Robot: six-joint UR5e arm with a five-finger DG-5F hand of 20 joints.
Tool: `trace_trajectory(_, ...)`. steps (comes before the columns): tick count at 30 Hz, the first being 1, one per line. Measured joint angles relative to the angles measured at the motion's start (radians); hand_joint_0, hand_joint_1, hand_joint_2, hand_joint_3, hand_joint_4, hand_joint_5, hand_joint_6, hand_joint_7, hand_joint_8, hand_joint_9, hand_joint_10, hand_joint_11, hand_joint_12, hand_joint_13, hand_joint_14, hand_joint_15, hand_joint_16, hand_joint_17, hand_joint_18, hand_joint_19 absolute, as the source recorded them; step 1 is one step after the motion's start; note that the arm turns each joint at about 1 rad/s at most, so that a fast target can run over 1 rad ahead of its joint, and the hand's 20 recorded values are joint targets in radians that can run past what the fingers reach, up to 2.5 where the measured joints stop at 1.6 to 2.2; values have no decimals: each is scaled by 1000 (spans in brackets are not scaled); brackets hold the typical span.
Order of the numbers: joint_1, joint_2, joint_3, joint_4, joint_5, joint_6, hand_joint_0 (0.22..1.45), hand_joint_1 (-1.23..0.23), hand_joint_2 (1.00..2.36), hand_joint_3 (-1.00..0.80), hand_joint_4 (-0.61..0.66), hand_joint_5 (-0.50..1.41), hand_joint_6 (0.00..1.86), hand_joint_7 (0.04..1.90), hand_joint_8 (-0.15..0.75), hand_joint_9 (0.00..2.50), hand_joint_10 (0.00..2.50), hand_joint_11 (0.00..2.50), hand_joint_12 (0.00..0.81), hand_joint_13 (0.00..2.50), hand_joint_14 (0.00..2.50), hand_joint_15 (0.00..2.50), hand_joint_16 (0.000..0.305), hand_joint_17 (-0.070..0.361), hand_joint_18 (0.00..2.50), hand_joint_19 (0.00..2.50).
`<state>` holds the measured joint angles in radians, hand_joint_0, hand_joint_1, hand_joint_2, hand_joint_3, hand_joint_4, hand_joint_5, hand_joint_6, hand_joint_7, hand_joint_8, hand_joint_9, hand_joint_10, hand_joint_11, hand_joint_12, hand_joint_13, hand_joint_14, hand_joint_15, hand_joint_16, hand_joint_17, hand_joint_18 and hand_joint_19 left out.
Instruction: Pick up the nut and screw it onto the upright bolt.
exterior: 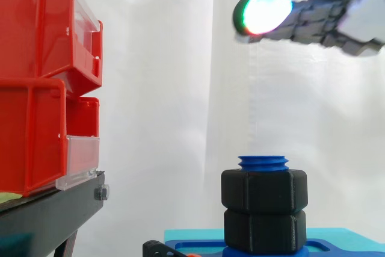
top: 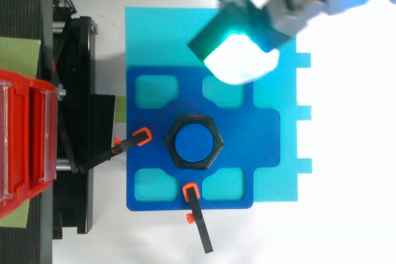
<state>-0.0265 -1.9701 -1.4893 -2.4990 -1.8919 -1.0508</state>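
Black and six-sided, the nut (exterior: 264, 191) is seen threaded over the upright blue bolt (exterior: 263, 162), whose top turns of thread stand just clear above it. Beneath it a second black six-sided piece (exterior: 264, 230) is stacked, touching it. Whether that is another nut or part of the bolt's mount cannot be told. From above, the nut is shown ringed round the bolt at the middle of the blue plate (top: 148, 183), which is gripped by two orange-tipped clamps (top: 141, 136). The hand (exterior: 328, 13) is held high above the bolt and off to one side, well apart from it. Its fingers are stretched out and loose with nothing between them, and one fingertip (exterior: 264, 10) glows cyan. The picking up and the screwing on are judged to be done, or very nearly. How tightly the nut is seated cannot be judged.
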Motion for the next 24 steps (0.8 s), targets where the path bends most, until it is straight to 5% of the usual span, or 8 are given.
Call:
trace_trajectory(4,55,101,-102,-40,102,-8,426,-236,1000,-500,178,-249,501,654,249,328,0,0,346,260,0,0,58,130,18,0)
trace_trajectory(9,85,160,-196,-141,228,19,433,-246,1000,-500,186,-244,501,674,249,333,0,0,345,267,0,0,57,128,27,0)
trace_trajectory(15,114,169,-219,-247,397,144,434,-251,1000,-500,190,-243,502,674,252,338,0,0,346,266,0,0,57,128,29,0)
trace_trajectory(24,133,170,-221,-284,640,383,438,-261,1000,-500,195,-241,502,681,252,339,0,0,346,264,0,0,56,127,32,0)
